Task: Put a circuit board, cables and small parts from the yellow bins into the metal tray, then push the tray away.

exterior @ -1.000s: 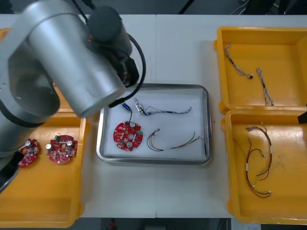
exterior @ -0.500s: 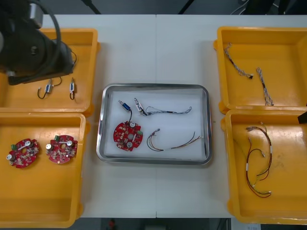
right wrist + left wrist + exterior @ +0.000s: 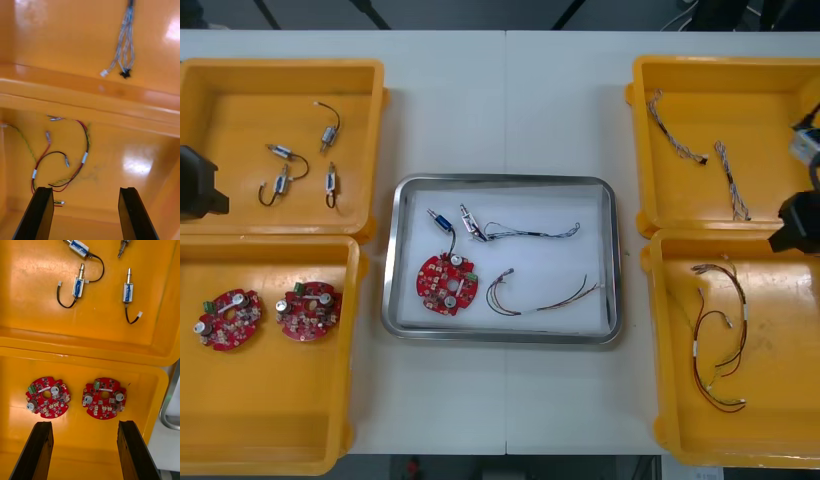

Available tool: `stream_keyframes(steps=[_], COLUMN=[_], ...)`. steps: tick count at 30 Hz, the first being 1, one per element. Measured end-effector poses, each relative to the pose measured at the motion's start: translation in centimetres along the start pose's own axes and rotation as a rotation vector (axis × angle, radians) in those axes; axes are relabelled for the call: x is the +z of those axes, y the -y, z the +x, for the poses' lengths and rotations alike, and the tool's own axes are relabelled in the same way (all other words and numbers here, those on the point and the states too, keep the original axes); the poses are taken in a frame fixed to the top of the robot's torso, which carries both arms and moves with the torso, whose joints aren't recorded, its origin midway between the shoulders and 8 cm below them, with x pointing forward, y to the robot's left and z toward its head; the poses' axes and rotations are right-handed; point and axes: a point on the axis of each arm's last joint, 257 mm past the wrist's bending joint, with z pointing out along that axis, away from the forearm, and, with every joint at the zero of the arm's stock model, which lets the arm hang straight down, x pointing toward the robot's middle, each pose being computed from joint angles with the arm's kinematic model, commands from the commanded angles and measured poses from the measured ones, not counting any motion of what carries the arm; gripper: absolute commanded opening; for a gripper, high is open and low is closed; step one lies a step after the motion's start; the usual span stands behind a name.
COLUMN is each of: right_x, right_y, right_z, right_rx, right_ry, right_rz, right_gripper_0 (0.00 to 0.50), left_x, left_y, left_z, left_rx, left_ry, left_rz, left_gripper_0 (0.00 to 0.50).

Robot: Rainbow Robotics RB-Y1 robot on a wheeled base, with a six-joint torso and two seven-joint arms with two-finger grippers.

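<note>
The metal tray [image 3: 612,262], white inside, sits at the table's middle. In it lie a red circuit board [image 3: 446,284], a small metal part [image 3: 440,222], a black cable [image 3: 525,233] and a red and yellow cable [image 3: 542,298]. My left gripper [image 3: 85,424] stands open above the near left yellow bin [image 3: 270,420], its fingers short of two circuit boards [image 3: 48,396] [image 3: 104,398]. Open too, my right gripper [image 3: 84,190] hangs over the near right bin [image 3: 780,400], with red and yellow cables [image 3: 63,157] just ahead of its fingers.
The far left bin [image 3: 240,90] holds several small metal parts [image 3: 300,165]. Twisted blue and white cables [image 3: 730,180] lie in the far right bin [image 3: 760,100]. The left arm [image 3: 195,185] shows at the left edge, the right arm [image 3: 800,215] at the right edge.
My left arm has pulled back from above the left bins to the table's left edge, uncovering both left bins. My right arm has come a little further in at the right edge.
</note>
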Motion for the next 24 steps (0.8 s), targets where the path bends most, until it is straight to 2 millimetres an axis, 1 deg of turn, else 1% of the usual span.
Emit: stream_keyframes(steps=[5,9,12,15,19,24], right_x=[0.1,0.2,0.3,0.5,0.8,1.8], right_y=[-3.4,-5.9,-7.9,-10.0,-13.0,-16.9], right_z=[-1.7,-2.8,-3.1,-3.3,-3.6,-3.6], right_rx=[-0.131,-0.212,-0.269,-0.322,-0.406,-0.523], right_ry=[-0.008,0.000,-0.006,-0.011,-0.013,-0.011], right_rz=[0.012,-0.001,-0.019,-0.037,-0.053,-0.071], right_gripper_0=[0.500,0.500,0.500,0.500,0.500,0.500], left_x=[1.1,2.8,3.9,4.6,5.0,5.4], left_y=[-1.2,-2.2,-3.1,-3.8,-4.4,-4.7], left_z=[0.6,2.3,4.0,4.9,5.4,5.8], left_rx=[-0.025,-0.044,-0.060,-0.071,-0.073,-0.077], left_ry=[-0.016,-0.039,-0.070,-0.082,-0.086,-0.086], left_rz=[0.013,0.013,0.002,-0.009,-0.018,-0.016], left_gripper_0=[0.500,0.500,0.500,0.500,0.500,0.500])
